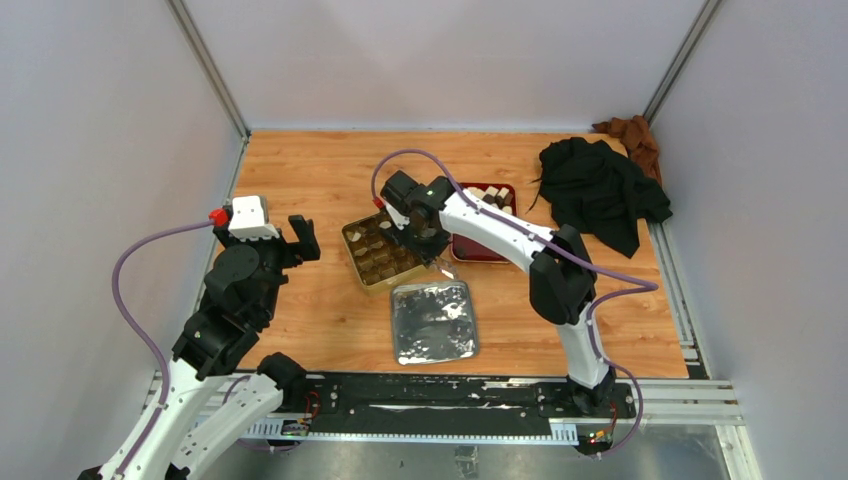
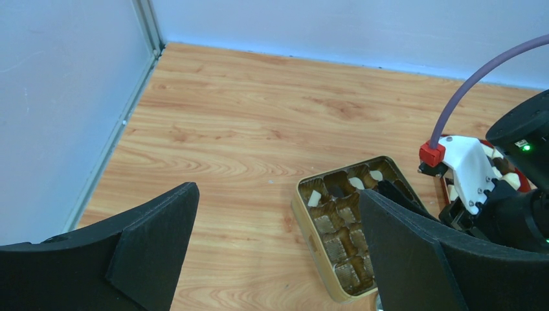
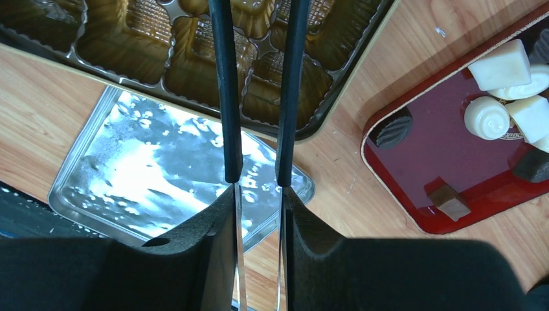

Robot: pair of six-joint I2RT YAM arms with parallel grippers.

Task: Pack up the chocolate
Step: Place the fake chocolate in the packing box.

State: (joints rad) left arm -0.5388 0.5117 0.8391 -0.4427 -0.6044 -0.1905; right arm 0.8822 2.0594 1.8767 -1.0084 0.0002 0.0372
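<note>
**Right arm over the tin, most chocolate sitting in the red tray**

The right gripper (image 3: 257, 97) is hanging over the gold tin (image 1: 378, 256), at the tin's right-hand side. Its two thin black fingers (image 3: 223, 91) are pointing down at the brown compartments. The jaws are standing a narrow slot apart, and tin liner is showing through that slot. The tips are running out of the wrist view, though, so I cannot tell whether they are pinching a piece.

Over on the left, the left gripper (image 2: 278, 214) is hovering above bare wood with its jaws spread wide and nothing between them. It is staying well apart from the tin.

The chocolate (image 3: 485, 118) is mostly lying in the red tray (image 3: 427, 152), just to the right of the tin, with a strip of table (image 1: 300, 170) showing between the two. White pieces (image 3: 500, 63) are crowding the tray's far end, and dark pieces (image 3: 392, 129) are lying scattered across its floor. One brown block (image 3: 450, 201) is sitting close to the near rim. In the left wrist view, a few white bits (image 2: 315, 197) are resting in the tin's far compartments, while the nearer cups are showing only brown liner.

A silver tray (image 3: 149, 175) is lying shiny side up just in front of the tin. A black cloth (image 1: 600, 185) is lying heaped at the table's far right, with a brown cloth (image 1: 630, 135) bunched in the corner behind it.
</note>
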